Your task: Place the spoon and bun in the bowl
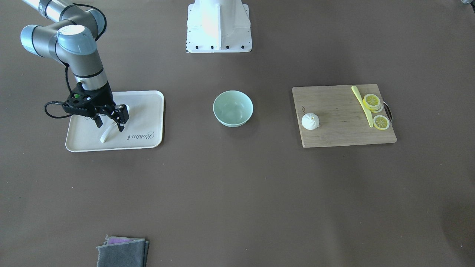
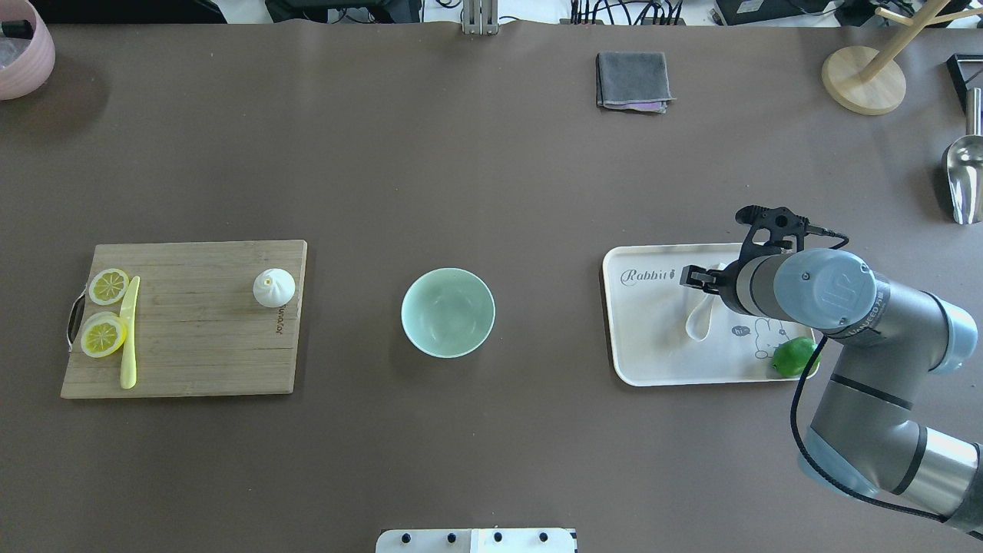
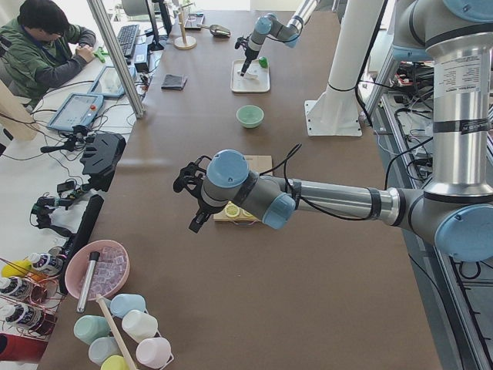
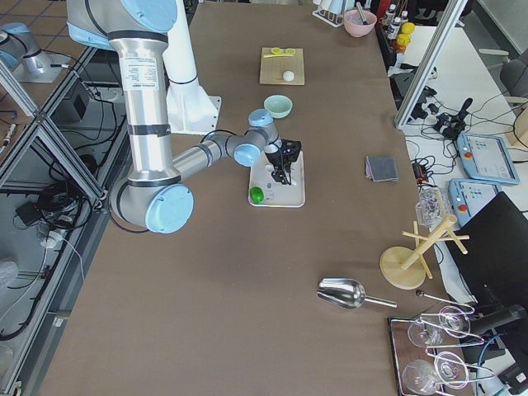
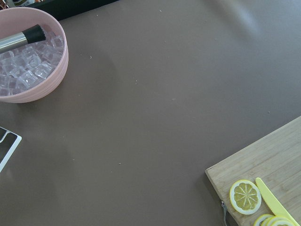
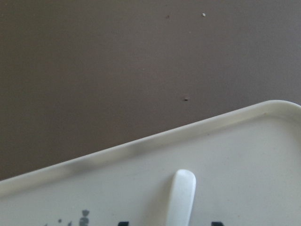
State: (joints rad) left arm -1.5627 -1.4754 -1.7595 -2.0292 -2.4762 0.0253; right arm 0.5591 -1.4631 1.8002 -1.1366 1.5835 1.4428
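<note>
The white spoon [image 1: 105, 135] lies on a cream tray [image 1: 148, 122], and it also shows in the overhead view [image 2: 700, 320]. My right gripper [image 1: 110, 128] is open low over the tray, a finger on either side of the spoon's handle. The right wrist view shows the handle tip [image 6: 183, 197] near the tray rim. The mint-green bowl [image 1: 233, 108] stands empty at the table's middle. The white bun [image 1: 310, 121] sits on a wooden cutting board [image 1: 341, 129]. My left gripper [image 3: 192, 204] hangs above the table near the board's end; I cannot tell whether it is open.
A yellow knife [image 2: 129, 332] and lemon slices [image 2: 107, 286] lie on the board. A lime [image 2: 794, 356] sits on the tray's corner. A folded grey cloth [image 2: 633, 80], a wooden stand [image 2: 864, 77], a metal scoop [image 2: 964, 173] and a pink ice bowl [image 5: 28, 56] stand at the edges.
</note>
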